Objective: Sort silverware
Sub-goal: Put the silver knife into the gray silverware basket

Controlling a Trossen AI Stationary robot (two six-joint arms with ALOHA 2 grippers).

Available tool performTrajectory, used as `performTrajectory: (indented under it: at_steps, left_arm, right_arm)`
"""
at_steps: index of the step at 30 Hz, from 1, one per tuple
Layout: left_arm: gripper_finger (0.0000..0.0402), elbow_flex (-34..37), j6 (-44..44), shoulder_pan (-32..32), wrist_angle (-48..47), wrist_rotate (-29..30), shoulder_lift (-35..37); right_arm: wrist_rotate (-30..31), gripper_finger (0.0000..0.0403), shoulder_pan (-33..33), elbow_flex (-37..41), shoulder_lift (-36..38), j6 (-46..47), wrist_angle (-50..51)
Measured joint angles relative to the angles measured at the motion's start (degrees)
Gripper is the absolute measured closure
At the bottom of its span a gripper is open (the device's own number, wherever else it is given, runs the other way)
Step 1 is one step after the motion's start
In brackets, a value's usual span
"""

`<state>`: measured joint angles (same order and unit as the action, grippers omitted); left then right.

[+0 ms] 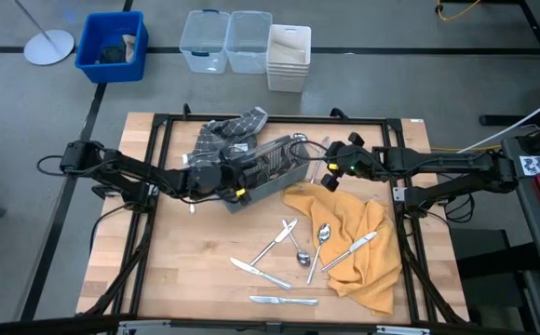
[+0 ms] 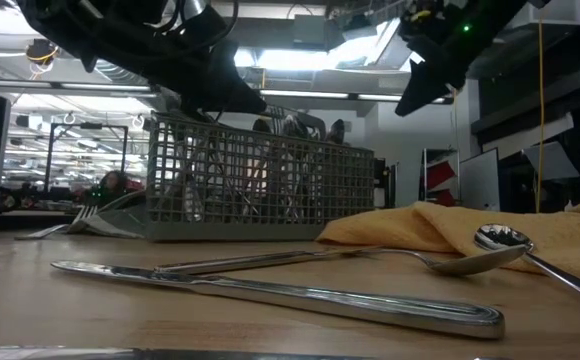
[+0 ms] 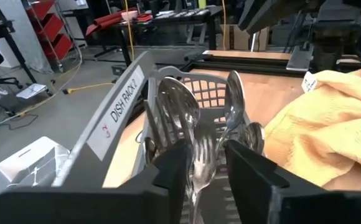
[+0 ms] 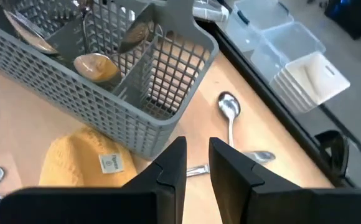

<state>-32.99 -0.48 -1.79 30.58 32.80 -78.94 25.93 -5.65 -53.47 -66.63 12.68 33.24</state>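
Left gripper (image 3: 206,163) parted over the grey caddy (image 1: 275,172), spoons (image 3: 179,106) standing inside; right gripper (image 4: 195,163) narrow gap, empty, beside caddy; loose silverware (image 1: 279,239) on counter (image 1: 186,270) by yellow cloth (image 1: 358,247).

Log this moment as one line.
left end effector: open over caddy | right end effector: empty, beside caddy | silverware: some on table

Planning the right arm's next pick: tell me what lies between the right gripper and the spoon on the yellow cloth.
In the high view, a piece of silverware and yellow cloth lie between the right gripper and the spoon.
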Motion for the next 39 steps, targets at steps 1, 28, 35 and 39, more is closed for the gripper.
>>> performTrajectory:
  at_steps: [1, 28, 35, 39]
  left_arm:
    - [0.0292, 0.0, 0.8, -0.1, -0.1, 0.0, 0.0]
    - [0.0301, 0.1, 5.0, -10.6, -0.1, 0.2, 12.7]
    - [0.0301, 0.1, 5.0, -10.7, -0.2, 0.2, 12.7]
    - [0.0302, 0.1, 5.0, -10.7, -0.5, 0.2, 12.9]
  right_arm:
    - [0.0, 0.0331, 0.0, 0.0, 0.0, 0.7, 0.0]
    - [-11.7, 0.0331, -20.4, 6.2, -10.5, 32.3, -8.0]
    - [-15.0, 0.0331, -20.3, 6.2, -17.3, 35.5, -13.3]
    - [-16.5, 0.0331, -20.3, 6.2, -19.6, 39.0, -13.1]
